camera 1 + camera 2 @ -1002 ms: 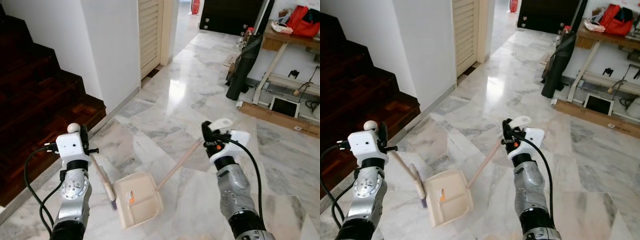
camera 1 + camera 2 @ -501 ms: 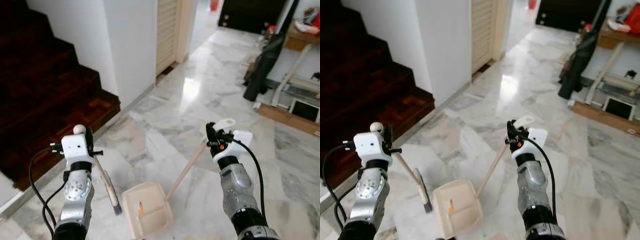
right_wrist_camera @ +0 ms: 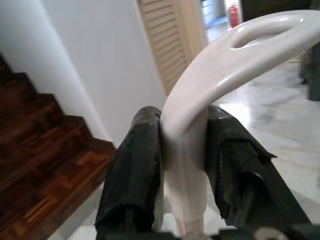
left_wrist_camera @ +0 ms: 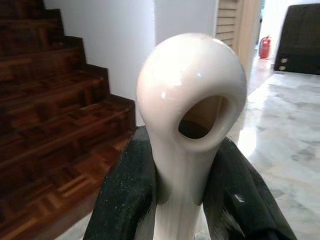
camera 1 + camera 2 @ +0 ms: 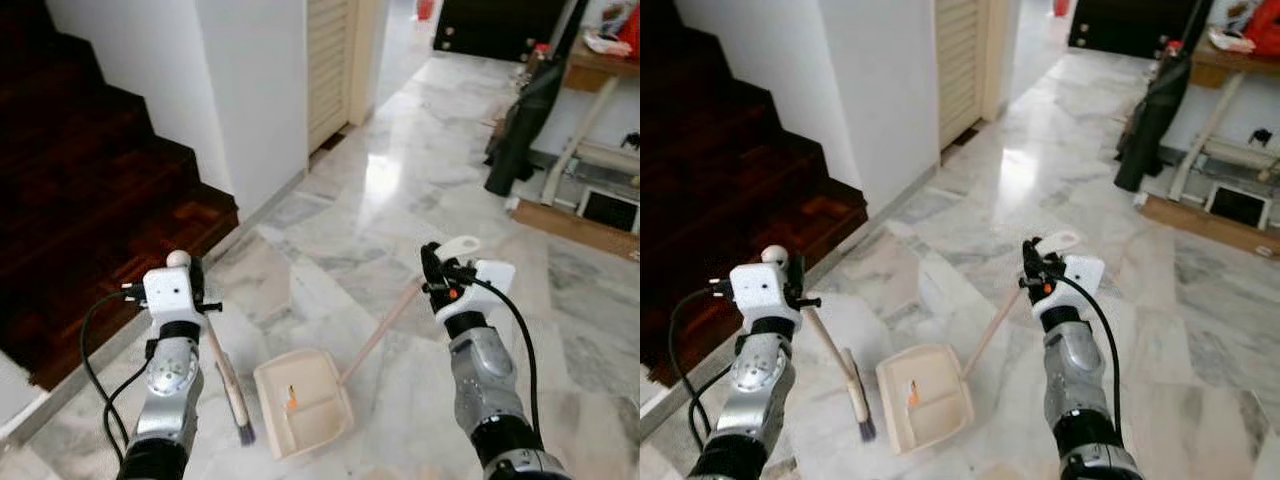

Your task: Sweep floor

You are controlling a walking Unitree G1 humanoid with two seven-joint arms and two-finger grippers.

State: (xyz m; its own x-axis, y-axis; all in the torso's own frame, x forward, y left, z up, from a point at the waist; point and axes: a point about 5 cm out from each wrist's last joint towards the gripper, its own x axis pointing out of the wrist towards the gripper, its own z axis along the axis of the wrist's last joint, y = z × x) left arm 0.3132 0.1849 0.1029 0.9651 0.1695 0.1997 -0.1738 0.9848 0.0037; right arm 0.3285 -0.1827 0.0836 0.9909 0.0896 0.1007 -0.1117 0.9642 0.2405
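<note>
A small brush (image 5: 229, 378) with a wooden shaft and white looped handle end (image 4: 190, 100) hangs down from my left gripper (image 5: 196, 282), which is shut on its handle; the dark bristles hover near the marble floor. My right gripper (image 5: 432, 272) is shut on the white handle (image 3: 210, 85) of a cream dustpan (image 5: 302, 398), whose long wooden shaft slopes down to the pan on the floor between my arms. A small orange scrap (image 5: 291, 403) lies inside the pan. The brush head sits just left of the pan.
Dark wooden stairs (image 5: 90, 190) rise on the left beside a white wall (image 5: 255, 90) and a louvred door (image 5: 328, 60). A black bag (image 5: 522, 120), a table leg and boxes stand at the right. Marble floor (image 5: 400, 210) stretches ahead.
The view has shifted as I moved. The brush and dustpan stay gripped; the brush head now hangs slightly farther from the pan's left edge.
</note>
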